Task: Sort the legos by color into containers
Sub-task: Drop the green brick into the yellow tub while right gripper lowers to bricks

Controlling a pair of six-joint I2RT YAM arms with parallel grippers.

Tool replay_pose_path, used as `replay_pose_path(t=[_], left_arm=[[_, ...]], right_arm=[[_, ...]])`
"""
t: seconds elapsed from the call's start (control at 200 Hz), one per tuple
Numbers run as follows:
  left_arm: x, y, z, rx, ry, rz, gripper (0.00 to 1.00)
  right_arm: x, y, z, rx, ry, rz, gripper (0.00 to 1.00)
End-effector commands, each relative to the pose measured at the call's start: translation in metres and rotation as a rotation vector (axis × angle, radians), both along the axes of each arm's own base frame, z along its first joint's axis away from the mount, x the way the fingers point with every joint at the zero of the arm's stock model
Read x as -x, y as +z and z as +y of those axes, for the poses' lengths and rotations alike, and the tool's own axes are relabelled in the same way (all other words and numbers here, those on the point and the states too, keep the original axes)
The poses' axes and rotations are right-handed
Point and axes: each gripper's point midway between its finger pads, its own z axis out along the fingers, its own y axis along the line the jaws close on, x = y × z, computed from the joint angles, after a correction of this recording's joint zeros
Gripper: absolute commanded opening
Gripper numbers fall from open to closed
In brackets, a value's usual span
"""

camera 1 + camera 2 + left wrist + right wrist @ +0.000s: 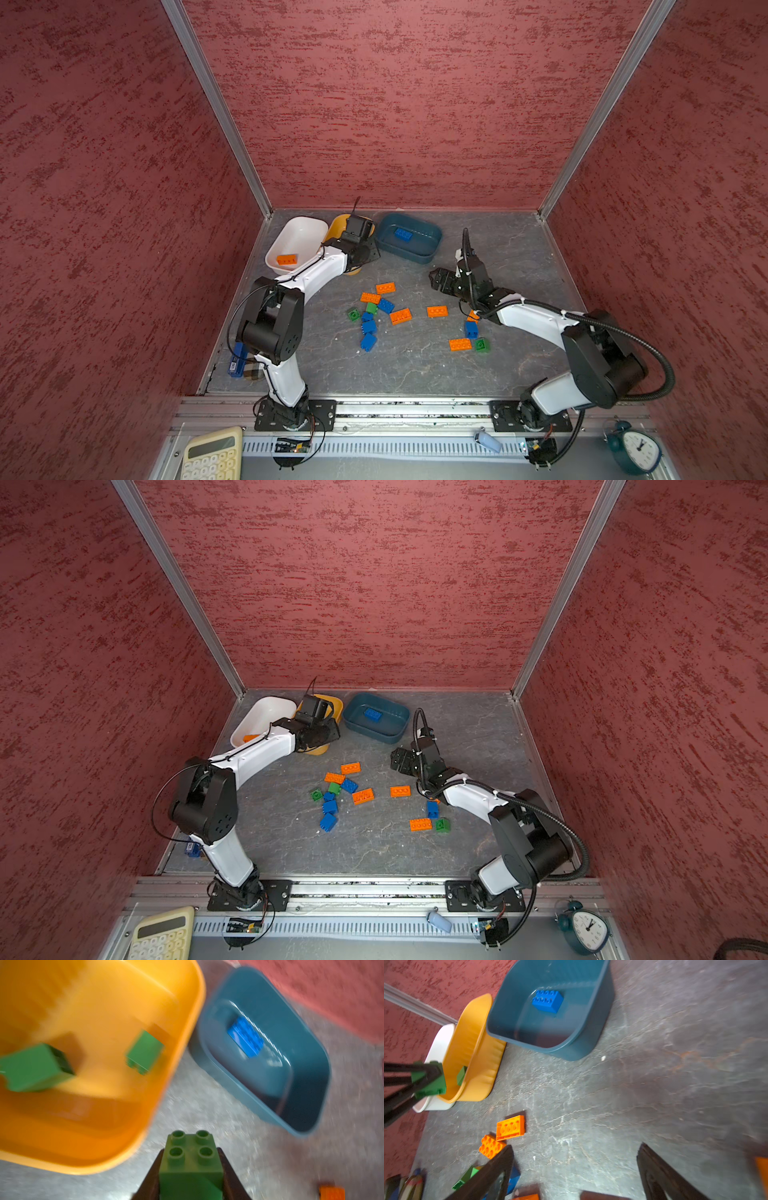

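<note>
Currently left gripper (190, 1154) is closed partway onto a chunky green 2x2 studded plastic brick (191, 1169): jaws on two opposite flat sides, studs clear. The wrist view is smeared, but there the brick sits just beside the rim of the mustard-yellow rounded plastic tub (193, 1012), which holds two green bricks (145, 1052). In a top view the wrist hangs over that tub, so I can't tell whether the brick is past the rim.

Right gripper (575, 1147) is spread wide and empty. It's above the grey stone-pattern tabletop (415, 365), near the dark teal plastic tub (591, 1043), which has one long blue brick (547, 1001) in it. White plastic tub (299, 232) has one flat orange brick (286, 259). Loose legos (374, 316) lie mid-table, a few touching.

Handling, my read:
- Light, rigid hard plastic with smooth walls, so slippery under a skewed pinch.
- Not fragile, but likely to bounce if released high.
- Chunky green and blue ones: pinch opposite flat walls, mid-height.
- Flat orange plates (437, 311): low profile, so take them across the short width at the long edges, jaws close to the table.
</note>
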Motion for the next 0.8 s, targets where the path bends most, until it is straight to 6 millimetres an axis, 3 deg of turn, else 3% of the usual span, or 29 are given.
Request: replay_pose_path(t=[0.0,0.301,0.481,0.636,0.791], left_arm=[[-0.021,0.006,0.017,0.032,0.086,-0.032,0.27],[-0.037,-0.006,0.062,0.004,0.207,0.017,0.36],[-0.029,0.004,0.058,-0.027,0.183,0.0,0.73],[-0.019,0.014,0.052,-0.04,0.148,-0.027,0.89],[-0.007,0.024,0.056,-0.024,0.155,-0.052,1.0]], right_arm=[[-0.002,0.007,0.025,-0.025,0.085,-0.009,0.93],[0.007,-0.016,0.057,0.082,0.183,0.062,0.92],[0.009,-0.019,0.066,0.107,0.211,0.059,0.93],[0.019,-0.022,0.07,0.163,0.275,0.06,0.93],[0.051,-0.035,0.087,0.261,0.416,0.093,0.93]])
